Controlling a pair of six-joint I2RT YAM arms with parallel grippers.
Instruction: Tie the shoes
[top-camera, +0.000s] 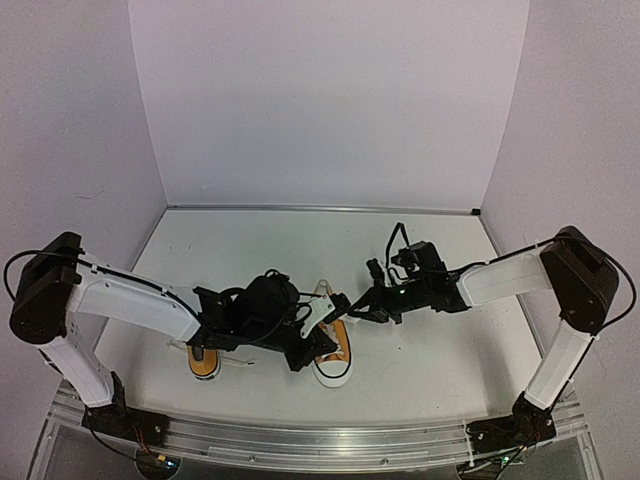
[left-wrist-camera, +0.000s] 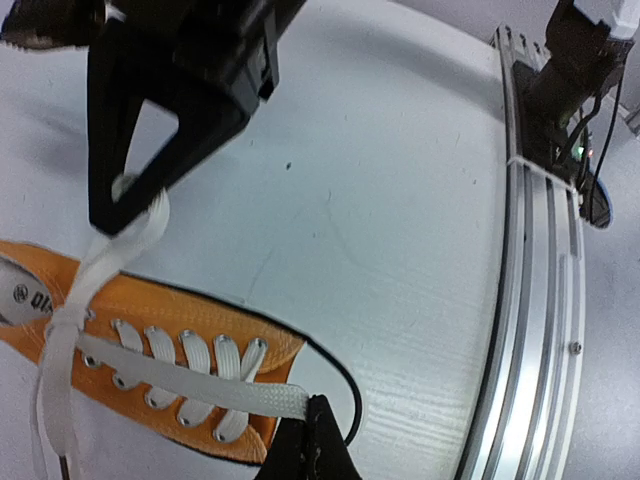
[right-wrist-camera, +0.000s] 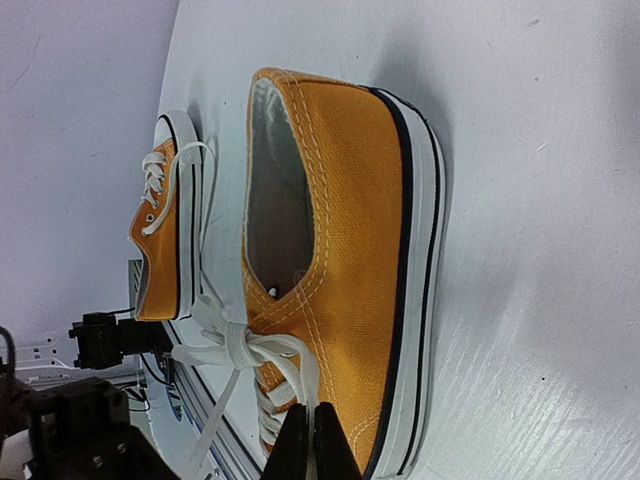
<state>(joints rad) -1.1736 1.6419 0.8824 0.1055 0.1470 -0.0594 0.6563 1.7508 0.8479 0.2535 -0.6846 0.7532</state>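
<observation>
Two orange-yellow sneakers stand near the table's front. The right shoe is between both grippers; the left shoe lies under the left arm. My left gripper is shut on the end of a white lace drawn flat across the shoe's eyelets. My right gripper is shut on a lace loop beside a wrapped knot on the shoe. In the left wrist view the right gripper holds the lace up. In the top view the left gripper and right gripper meet over the shoe.
The other shoe stands to the left with loose laces. An aluminium rail runs along the near table edge and shows in the left wrist view. White walls close in the back and sides.
</observation>
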